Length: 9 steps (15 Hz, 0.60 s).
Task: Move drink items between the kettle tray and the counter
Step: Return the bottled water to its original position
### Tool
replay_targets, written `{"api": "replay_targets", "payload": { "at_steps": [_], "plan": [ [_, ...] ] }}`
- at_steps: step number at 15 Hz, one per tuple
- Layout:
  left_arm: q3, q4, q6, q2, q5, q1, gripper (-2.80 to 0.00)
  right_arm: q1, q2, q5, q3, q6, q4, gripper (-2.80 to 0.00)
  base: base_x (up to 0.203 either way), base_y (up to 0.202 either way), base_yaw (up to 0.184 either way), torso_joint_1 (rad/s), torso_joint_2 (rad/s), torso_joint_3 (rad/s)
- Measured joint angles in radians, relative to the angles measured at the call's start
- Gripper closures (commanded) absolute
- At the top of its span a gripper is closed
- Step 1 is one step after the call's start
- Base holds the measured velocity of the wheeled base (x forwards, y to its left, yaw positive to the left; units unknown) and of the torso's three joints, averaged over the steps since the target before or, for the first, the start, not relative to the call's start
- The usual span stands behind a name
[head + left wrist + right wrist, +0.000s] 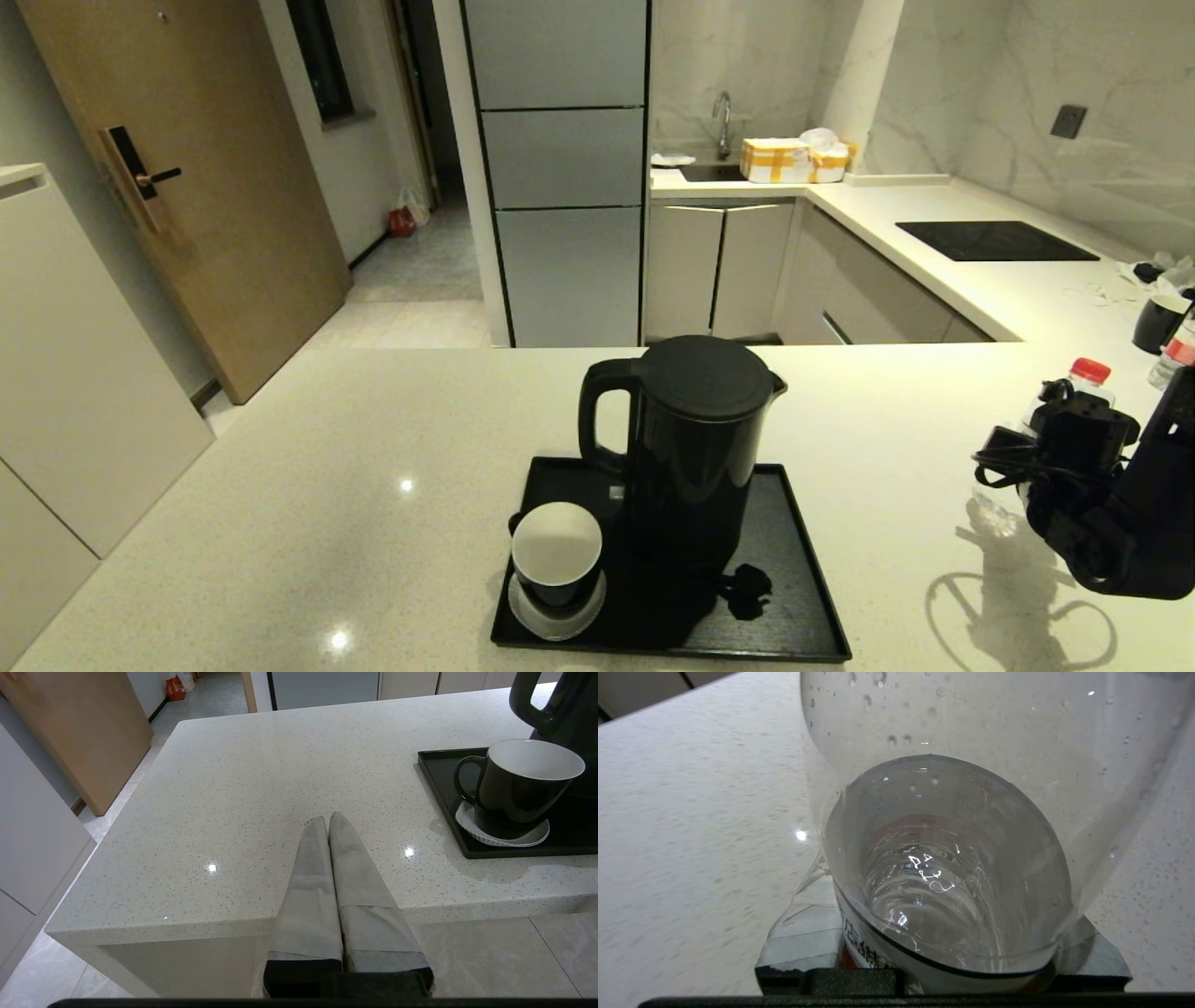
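Head view: a tall black electric kettle (695,448) with a loop handle and flat lid stands upright on the black kettle tray (803,597), which lies on the near part of the pale speckled counter (280,523). At the tray's near left corner a small black cup (557,551), white inside, sits on a white saucer (523,611). A black plug (747,590) lies on the tray just near and right of the kettle. At the right edge the right gripper (1027,467) is at a clear water bottle (1074,401) with a red cap, held just off the counter well to the right of the tray; from here I cannot tell how its fingers sit. Far right on the counter are a glossy cooktop (994,241) and a dark mug (1158,322).

Left wrist view: the left gripper (328,820) hangs just off the near edge of the counter (280,788), its taped fingers (355,872) pressed together with nothing between them. The cup (518,788) on its saucer (502,835) and the tray (444,793) lie to its right, well apart from it.

Right wrist view: the water bottle (971,835) fills the frame, partly full. The right gripper (943,952) has a taped finger (808,933) on either side of the bottle's body at the label, close against the plastic; they already grip it. The bottle is just off the counter (691,812).
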Motion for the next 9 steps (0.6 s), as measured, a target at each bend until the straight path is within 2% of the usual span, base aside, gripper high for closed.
{"api": "replay_targets", "payload": {
  "at_steps": [3, 6, 9],
  "plan": [
    [0.0, 0.0, 0.0, 0.0, 0.0, 0.001, 0.0, 0.097, -0.113, -0.005, 0.092, -0.052, -0.045, 0.0, 0.0, 0.0, 0.0, 0.0, 0.0, 0.0],
    [0.0, 0.0, 0.0, 0.0, 0.0, 0.0, 0.0, 0.24, -0.199, -0.021, 0.182, -0.141, -0.125, 0.0, 0.0, 0.0, 0.0, 0.0, 0.0, 0.0],
    [0.0, 0.0, 0.0, 0.0, 0.0, 0.002, 0.0, 0.4, -0.229, -0.062, 0.268, -0.169, -0.133, 0.0, 0.0, 0.0, 0.0, 0.0, 0.0, 0.0]
  ]
}}
